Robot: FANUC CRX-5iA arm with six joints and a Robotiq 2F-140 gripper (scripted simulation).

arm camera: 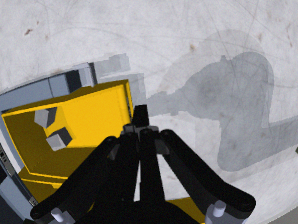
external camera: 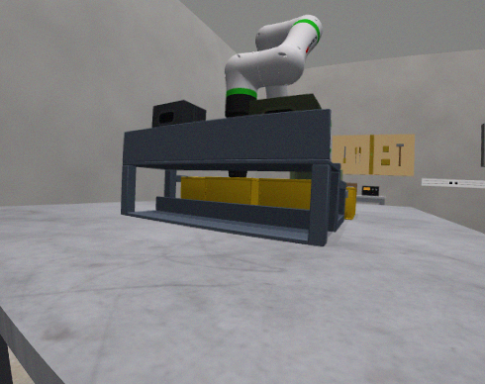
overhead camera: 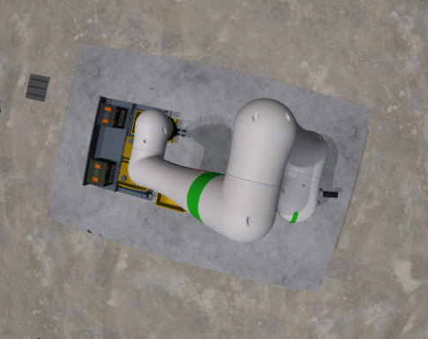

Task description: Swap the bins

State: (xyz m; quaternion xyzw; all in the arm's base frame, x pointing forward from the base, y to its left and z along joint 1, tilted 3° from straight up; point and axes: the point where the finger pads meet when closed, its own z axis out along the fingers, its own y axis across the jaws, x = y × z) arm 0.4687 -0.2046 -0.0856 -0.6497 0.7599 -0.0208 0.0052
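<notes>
In the wrist view a yellow open bin [arm camera: 73, 129] holds two grey parts [arm camera: 53, 129] and sits against the grey shelf frame [arm camera: 47, 86] at the left. My gripper [arm camera: 142, 114] points down with its black fingers pressed together. The fingertips are at the bin's right wall, and I see nothing between them. A second patch of yellow bin [arm camera: 184, 208] shows behind the fingers at the lower right. From above, the arm covers most of the yellow bins [overhead camera: 129, 148] at the front of the shelf [overhead camera: 108, 146]. From the shelf's back side the yellow bins [external camera: 244, 190] show under the low top board [external camera: 225, 139].
Two dark bins with orange parts [overhead camera: 111, 114] [overhead camera: 101, 171] stand on top of the shelf; they also show in the exterior view, one black [external camera: 177, 113] and one dark green [external camera: 284, 103]. A tool board [external camera: 373, 154] hangs on the far wall.
</notes>
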